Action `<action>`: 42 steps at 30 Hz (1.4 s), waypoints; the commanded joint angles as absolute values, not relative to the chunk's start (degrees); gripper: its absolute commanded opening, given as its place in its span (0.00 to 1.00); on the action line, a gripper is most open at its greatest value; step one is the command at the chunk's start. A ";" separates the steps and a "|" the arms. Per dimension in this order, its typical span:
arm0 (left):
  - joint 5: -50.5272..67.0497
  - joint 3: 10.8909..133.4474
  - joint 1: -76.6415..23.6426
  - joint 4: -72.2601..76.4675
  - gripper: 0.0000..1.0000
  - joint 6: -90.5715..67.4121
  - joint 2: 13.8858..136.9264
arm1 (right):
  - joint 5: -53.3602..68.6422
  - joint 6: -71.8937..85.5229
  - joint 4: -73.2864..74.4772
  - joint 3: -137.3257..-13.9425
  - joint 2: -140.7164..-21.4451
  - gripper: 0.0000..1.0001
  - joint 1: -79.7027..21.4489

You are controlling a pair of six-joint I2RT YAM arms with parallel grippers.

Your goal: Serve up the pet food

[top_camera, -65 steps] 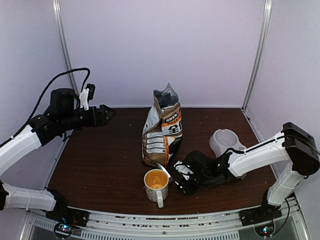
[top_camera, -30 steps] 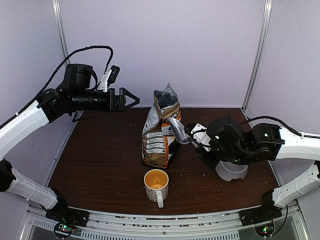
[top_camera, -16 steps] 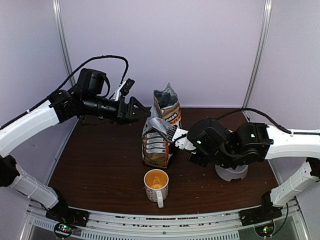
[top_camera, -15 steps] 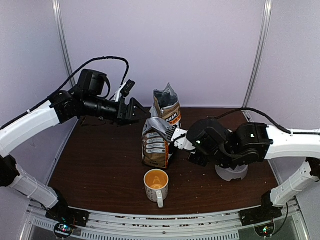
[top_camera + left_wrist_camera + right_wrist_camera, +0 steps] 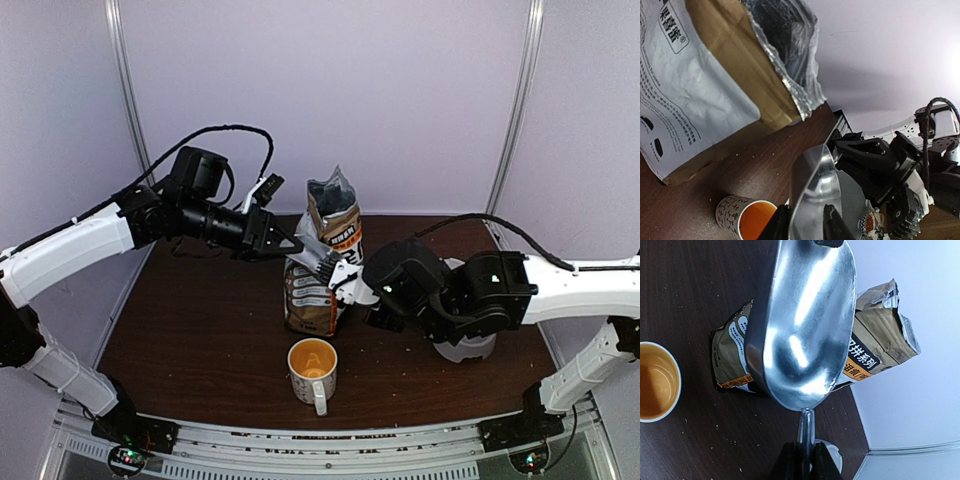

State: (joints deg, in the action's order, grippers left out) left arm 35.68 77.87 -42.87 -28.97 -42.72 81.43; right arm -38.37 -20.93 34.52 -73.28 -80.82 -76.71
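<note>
A metal scoop (image 5: 313,255) hangs empty in front of the pet food bag (image 5: 325,225), above the table. My right gripper (image 5: 340,275) is shut on its thin handle; the right wrist view shows the bowl of the scoop (image 5: 805,325) bare and shiny above that gripper (image 5: 804,460). My left gripper (image 5: 297,246) reaches in from the left. In the left wrist view its fingers stand either side of the scoop (image 5: 815,200) rim, closed in on it (image 5: 805,225). The bag (image 5: 715,85) stands upright with its foil top torn open. The pet food itself is hidden inside.
An orange-lined white mug (image 5: 312,368) stands near the front edge, below the scoop. A white bowl (image 5: 465,347) sits at the right, partly covered by my right arm. Crumbs dot the brown table (image 5: 190,330). White walls and posts close in the back and sides.
My left arm has swung right to the scoop and its jaws have narrowed onto the rim. My right arm has raised the scoop in front of the bag.
</note>
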 commanded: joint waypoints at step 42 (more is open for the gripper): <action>31.76 64.03 -38.94 -3.19 0.00 -38.68 66.91 | 14.28 30.27 -5.85 -57.58 -60.50 0.86 -55.44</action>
State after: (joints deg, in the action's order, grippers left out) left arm 29.23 64.10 -39.00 -7.53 -41.87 68.20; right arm -4.86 16.45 4.99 -59.37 -60.31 -57.52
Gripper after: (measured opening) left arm 0.051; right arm 0.842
